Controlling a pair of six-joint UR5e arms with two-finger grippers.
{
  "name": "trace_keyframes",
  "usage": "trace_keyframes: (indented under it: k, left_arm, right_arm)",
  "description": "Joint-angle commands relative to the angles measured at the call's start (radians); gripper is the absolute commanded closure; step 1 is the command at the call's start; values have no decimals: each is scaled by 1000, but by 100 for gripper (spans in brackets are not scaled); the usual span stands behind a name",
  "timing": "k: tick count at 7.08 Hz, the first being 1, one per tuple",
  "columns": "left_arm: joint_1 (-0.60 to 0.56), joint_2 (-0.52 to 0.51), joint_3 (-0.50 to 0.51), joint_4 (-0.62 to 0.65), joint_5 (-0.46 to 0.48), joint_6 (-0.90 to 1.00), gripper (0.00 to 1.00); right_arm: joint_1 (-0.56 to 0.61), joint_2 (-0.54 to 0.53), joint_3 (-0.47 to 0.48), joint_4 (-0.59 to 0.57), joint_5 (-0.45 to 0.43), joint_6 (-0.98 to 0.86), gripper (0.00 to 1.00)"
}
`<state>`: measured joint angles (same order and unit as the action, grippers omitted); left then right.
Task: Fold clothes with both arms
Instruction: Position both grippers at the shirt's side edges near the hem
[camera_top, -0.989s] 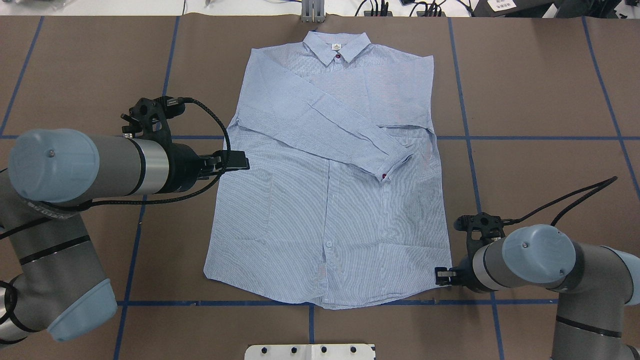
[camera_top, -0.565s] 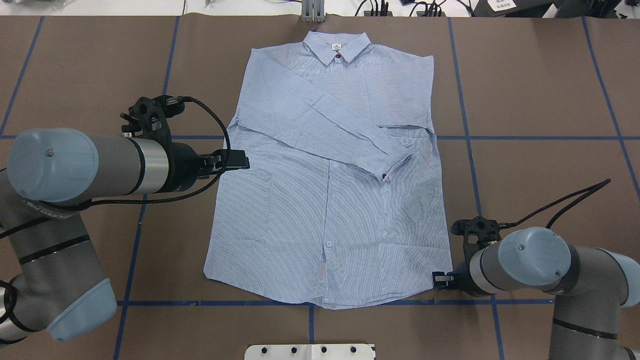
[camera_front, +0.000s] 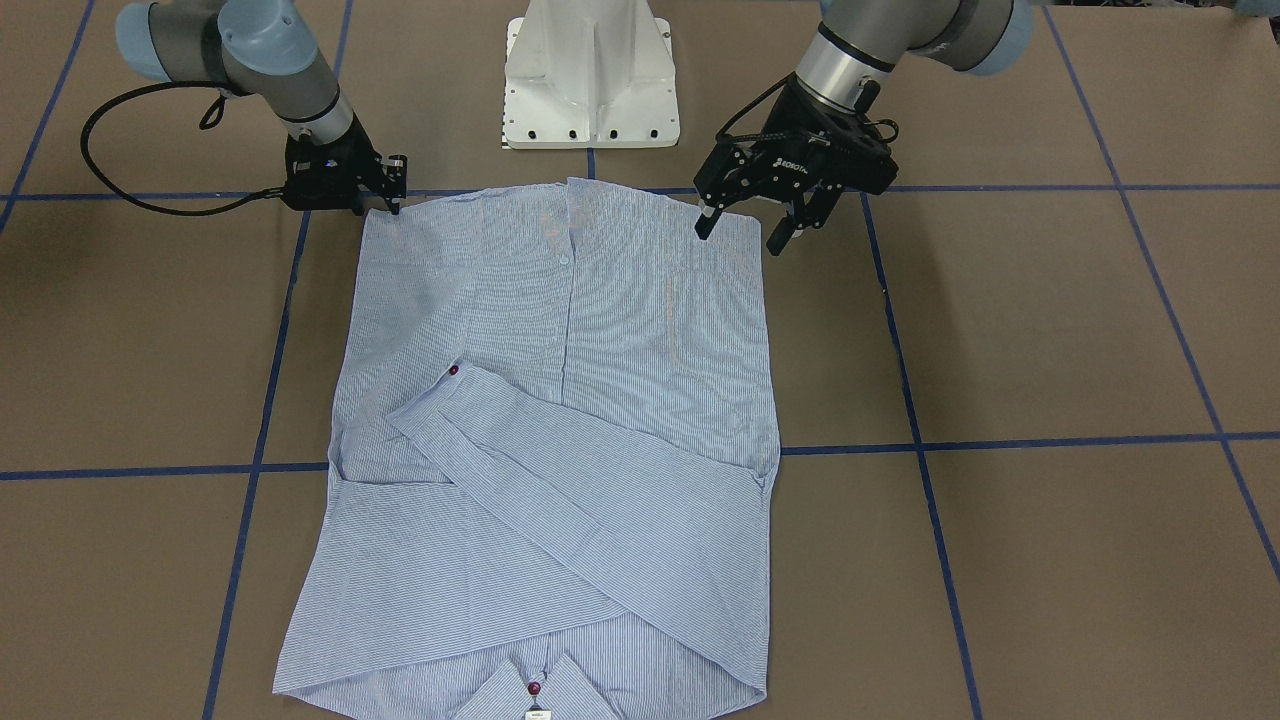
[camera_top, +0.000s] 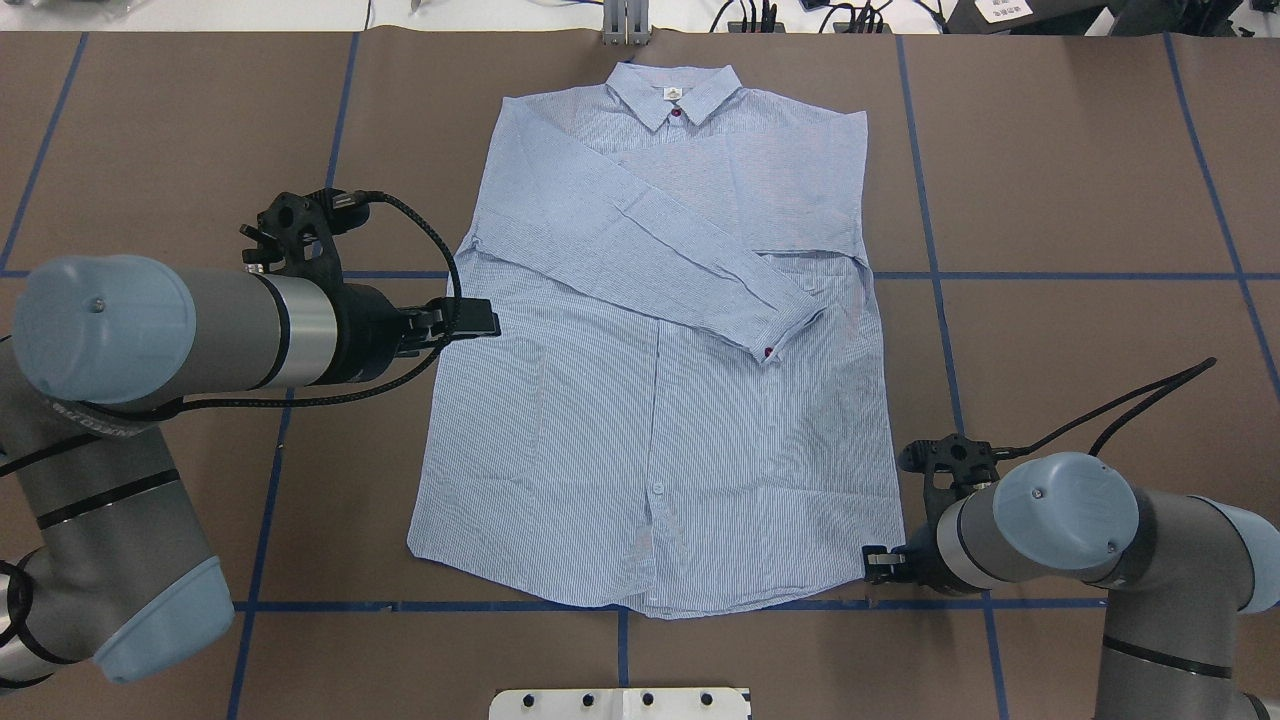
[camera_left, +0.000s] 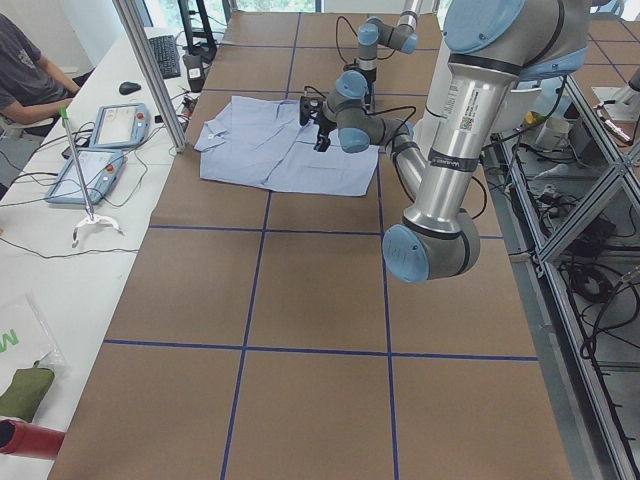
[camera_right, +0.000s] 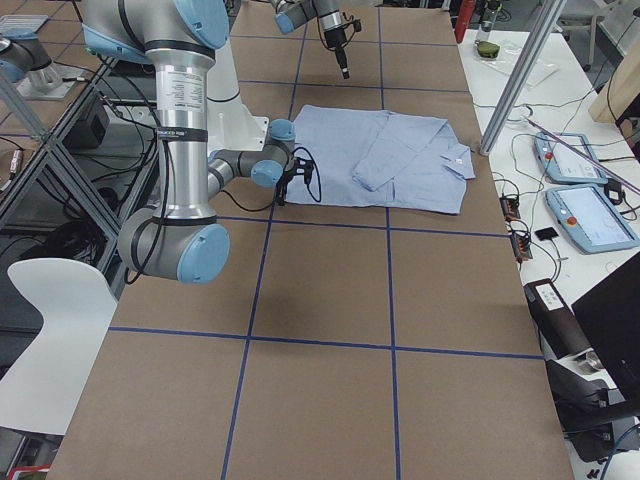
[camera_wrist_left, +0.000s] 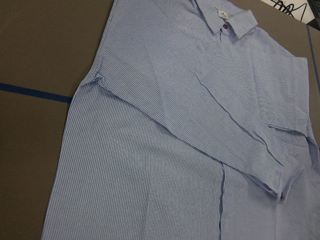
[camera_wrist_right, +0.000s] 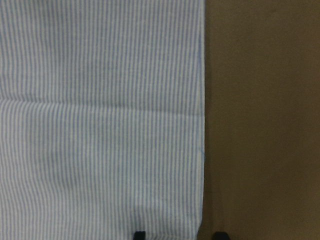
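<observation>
The striped shirt (camera_top: 650, 430) lies spread flat, front up, near the middle of the brown-papered table (camera_top: 1080, 180) as I watch from my remote station. Its collar (camera_top: 675, 92) is at the far end from the robot, and its hem is at the near end, along a blue tape line (camera_top: 330, 606). One sleeve (camera_top: 640, 240) is folded slantwise across the chest. Its cuff ends at a dark red button (camera_top: 767, 352) to the right of the placket.

The right gripper (camera_top: 871, 563) sits low at the shirt's near right corner. My right wrist camera shows two black fingertips (camera_wrist_right: 140, 234) a modest way apart — one over the cloth, one over bare paper — with the shirt's side edge running between them. I see nothing pinched in them.

The left gripper (camera_front: 741, 236) hangs well above the table by the shirt's left edge, its jaws spread wide and empty. Through its wrist camera I look down on the collar, the folded sleeve and the shirt's left edge, with no finger in the frame.

The white pedestal base (camera_front: 590, 70) stands at the table's near edge, just behind the hem. In the left side view a seated person (camera_left: 25, 75) is at a white desk beyond the table's far edge, with a control tablet (camera_left: 118, 125) lying near the shirt's collar end.
</observation>
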<state>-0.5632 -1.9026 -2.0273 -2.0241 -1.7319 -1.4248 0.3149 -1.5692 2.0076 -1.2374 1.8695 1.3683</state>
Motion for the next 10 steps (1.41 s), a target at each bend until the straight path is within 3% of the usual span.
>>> trace_keyframes:
  k: [1, 4, 5, 6, 7, 10]
  left_arm:
    - [0, -1, -1, -1, 0, -2, 1]
    - [0, -1, 1, -1, 0, -8, 1]
    - [0, -1, 2, -1, 0, -8, 1]
    - [2, -1, 2, -1, 2, -8, 1]
    - [2, -1, 4, -1, 2, -8, 1]
    - [0, 0, 7, -1, 3, -6, 1]
  right_arm:
    - [3, -3, 0, -7, 0, 0, 46]
    - [3, -3, 0, -13, 0, 26, 51]
    - [3, 0, 0, -14, -1, 28, 66]
    - [3, 1, 0, -14, -1, 28, 89]
    - [3, 1, 2, -13, 2, 28, 100]
    - [4, 4, 6, -14, 0, 35, 100]
